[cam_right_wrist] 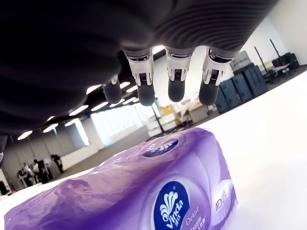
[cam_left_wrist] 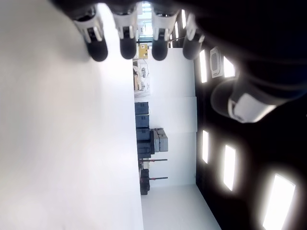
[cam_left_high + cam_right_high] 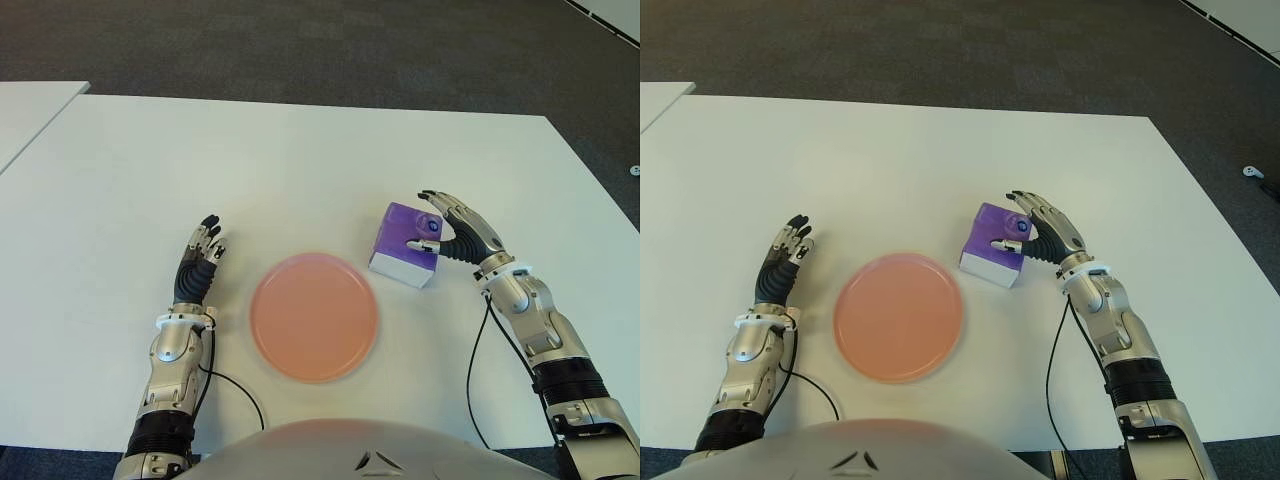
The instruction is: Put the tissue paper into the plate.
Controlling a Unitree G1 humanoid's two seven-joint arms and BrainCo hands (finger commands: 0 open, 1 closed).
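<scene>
The purple plastic-wrapped tissue pack [image 3: 407,243] lies flat on the white table [image 3: 300,160], at about two o'clock from the round salmon-pink plate [image 3: 314,316] and just off its rim — long axis running from one to seven o'clock, white end face toward the robot. The wrapper is glossy and crinkled, with a blue oval logo. The right hand [image 3: 455,234] is at the pack's three o'clock side, fingers [image 1: 176,85] spread above it, thumb tip at its top — not gripping. The left hand [image 3: 198,262] shows at nine o'clock of the plate, fingers straight, holding nothing.
</scene>
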